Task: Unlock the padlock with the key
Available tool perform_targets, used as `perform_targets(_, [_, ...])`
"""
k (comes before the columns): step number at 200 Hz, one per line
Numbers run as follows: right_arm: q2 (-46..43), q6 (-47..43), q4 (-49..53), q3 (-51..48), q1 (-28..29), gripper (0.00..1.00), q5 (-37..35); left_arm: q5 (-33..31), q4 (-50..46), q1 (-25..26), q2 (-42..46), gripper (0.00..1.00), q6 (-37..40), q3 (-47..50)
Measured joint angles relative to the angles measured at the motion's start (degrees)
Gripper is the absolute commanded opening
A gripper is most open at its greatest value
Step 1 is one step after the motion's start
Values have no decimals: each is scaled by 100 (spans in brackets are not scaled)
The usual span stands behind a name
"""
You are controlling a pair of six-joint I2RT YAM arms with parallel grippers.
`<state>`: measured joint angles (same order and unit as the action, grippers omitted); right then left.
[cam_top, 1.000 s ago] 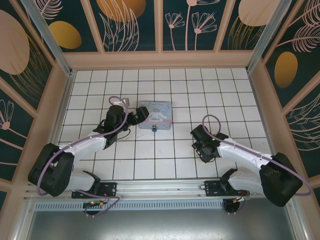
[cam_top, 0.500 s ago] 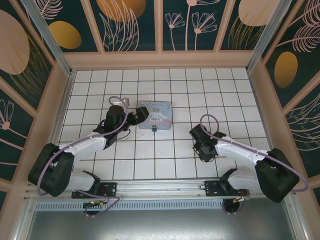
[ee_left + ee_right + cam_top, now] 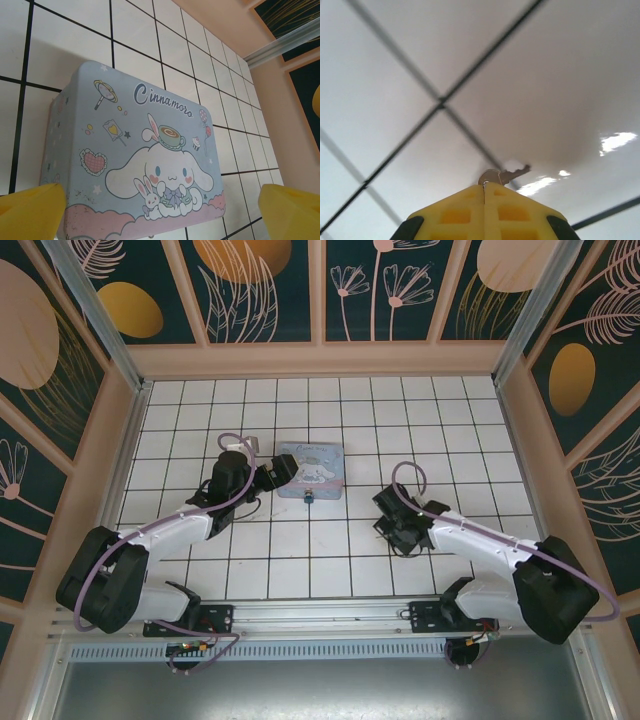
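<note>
Closed tight, the right end effector [image 3: 484, 186] pinches the key [image 3: 504, 176] at the very tips of its yellow fingers [image 3: 455, 212]. The rounded head sits in the seam where the two pads meet, and the notched blade pokes out to the right, just above a dark grout line of the white-tiled tabletop [image 3: 330, 550]. Whether the key touches the tile or hangs just clear of it cannot be told from the wrist view.

From above, the padlock [image 3: 308, 498] shows as a small dark speck against the near edge of the pale blue cartoon tin [image 3: 312, 468], at the middle of the tabletop. It lies well apart from the right end effector, off to that arm's left and a little farther from the bases.

The left end effector [image 3: 268, 475] is beside the tin's left end with its jaws spread wide and nothing between them. In its wrist view the two yellow fingertips [image 3: 30, 210] frame the bottom corners, and the tin's printed lid lies between and beyond them. The padlock is close to this end effector, to its right, though not within its open jaws.
</note>
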<state>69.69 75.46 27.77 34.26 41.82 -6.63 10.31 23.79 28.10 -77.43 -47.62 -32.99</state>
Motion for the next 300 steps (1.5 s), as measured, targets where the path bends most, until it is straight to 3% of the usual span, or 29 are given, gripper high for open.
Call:
perform_targets(70, [-444,-184,-1362,-125,245,0,-118,328,-35,0,57,99,-66,-17])
perform_targets(148, [-426,181,-2546,-114,243,0,-409,1176,1375,0,136,97,-1290,424])
perform_targets(216, [693,177,-3440,1045,249,0,-372,1322,2173,0,256,83,-1888,450])
perform_targets(300, [1102,295,-3991,1353,483,0,-271,1307,2966,83,-483,67,-2433,302])
